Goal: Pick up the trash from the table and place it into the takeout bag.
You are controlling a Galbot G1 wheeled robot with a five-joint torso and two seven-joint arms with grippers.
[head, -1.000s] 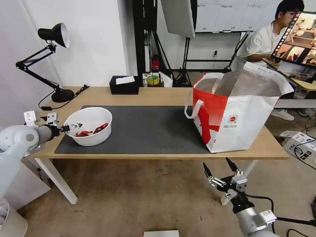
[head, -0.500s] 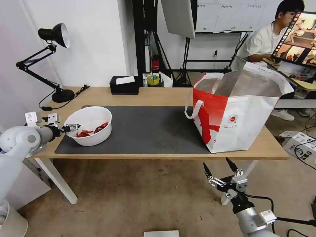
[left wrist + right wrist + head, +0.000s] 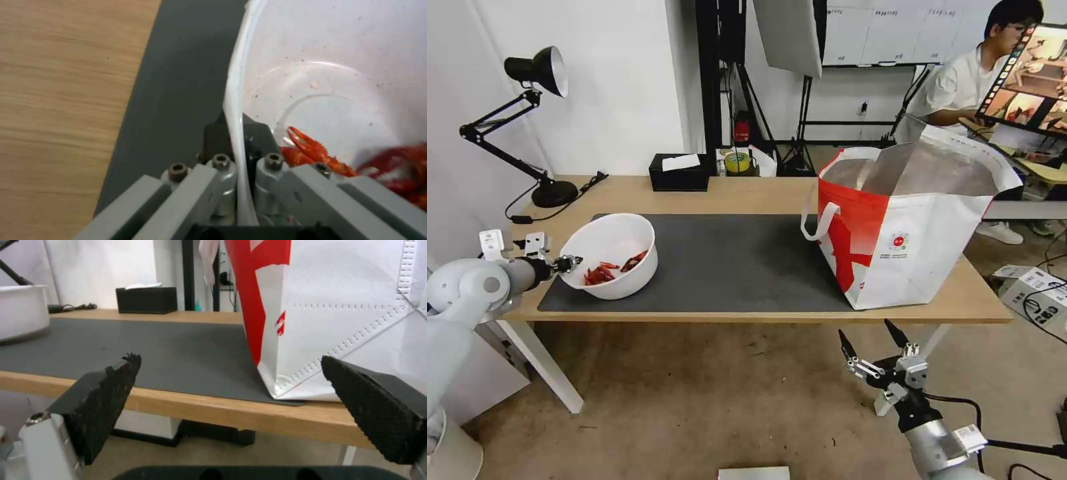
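A white bowl [image 3: 612,253] with red crayfish scraps [image 3: 602,273] sits on the left end of the dark grey mat [image 3: 727,260], tilted. My left gripper [image 3: 569,261] is shut on the bowl's left rim; in the left wrist view the thin rim [image 3: 235,126] runs between the two closed fingers, and red scraps [image 3: 311,150] lie inside. The takeout bag [image 3: 907,233] stands open at the right end of the table [image 3: 760,190]. Below the table's front edge, my right gripper [image 3: 872,341] hangs open and holds nothing.
A black tissue box [image 3: 679,172] and a small jar [image 3: 737,161] stand at the table's back edge. A black desk lamp [image 3: 534,120] occupies the back left corner. A person sits behind the bag at the far right. Cardboard boxes [image 3: 1037,293] lie on the floor.
My left gripper has pulled slightly left and closed on the bowl's rim, so the bowl now tilts and the red scraps have slid. The right arm has not moved.
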